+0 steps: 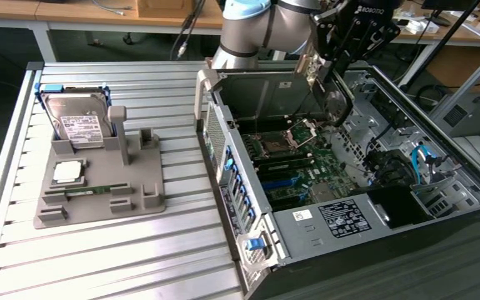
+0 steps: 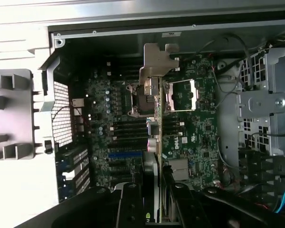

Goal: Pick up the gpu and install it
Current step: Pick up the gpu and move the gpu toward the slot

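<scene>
While the gripper [image 1: 330, 62] clamps the gpu [image 1: 336, 103], the card hangs edge-down above the motherboard [image 1: 307, 172] inside the open computer case [image 1: 223, 156]; the hard drive [image 1: 77, 119] stands well apart on the desk [image 1: 98, 262].

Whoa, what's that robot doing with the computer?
The robot's gripper holds the gpu on edge inside the open case. The card hangs above the motherboard and is not in a slot yet. A hard drive stands in the grey holder beside the case.
</scene>
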Motion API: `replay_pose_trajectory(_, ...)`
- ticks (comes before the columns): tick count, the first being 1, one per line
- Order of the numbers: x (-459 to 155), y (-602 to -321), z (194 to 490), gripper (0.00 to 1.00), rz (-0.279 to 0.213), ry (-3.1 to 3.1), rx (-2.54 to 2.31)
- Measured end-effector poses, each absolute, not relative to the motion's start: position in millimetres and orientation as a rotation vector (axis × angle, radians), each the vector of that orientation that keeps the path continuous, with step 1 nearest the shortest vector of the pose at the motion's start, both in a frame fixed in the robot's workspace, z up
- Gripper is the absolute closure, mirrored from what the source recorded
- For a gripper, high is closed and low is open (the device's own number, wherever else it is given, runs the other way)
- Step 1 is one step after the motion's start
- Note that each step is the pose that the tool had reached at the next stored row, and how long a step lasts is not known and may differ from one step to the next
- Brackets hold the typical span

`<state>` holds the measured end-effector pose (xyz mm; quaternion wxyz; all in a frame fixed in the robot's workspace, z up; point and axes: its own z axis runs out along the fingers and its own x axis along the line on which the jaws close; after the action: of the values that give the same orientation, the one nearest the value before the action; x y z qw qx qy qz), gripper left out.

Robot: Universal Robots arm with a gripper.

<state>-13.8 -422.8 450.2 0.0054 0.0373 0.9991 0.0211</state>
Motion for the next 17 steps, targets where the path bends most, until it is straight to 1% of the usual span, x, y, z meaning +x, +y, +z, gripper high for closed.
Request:
replay_pose_trajectory(12, 22.6, -422.8, 445.9, 0.73, 0.066, 3.13, 0.117)
replay_pose_trajectory(17, 32.5, -422.8, 439.1, 0.73, 0.065, 3.131, 0.117)
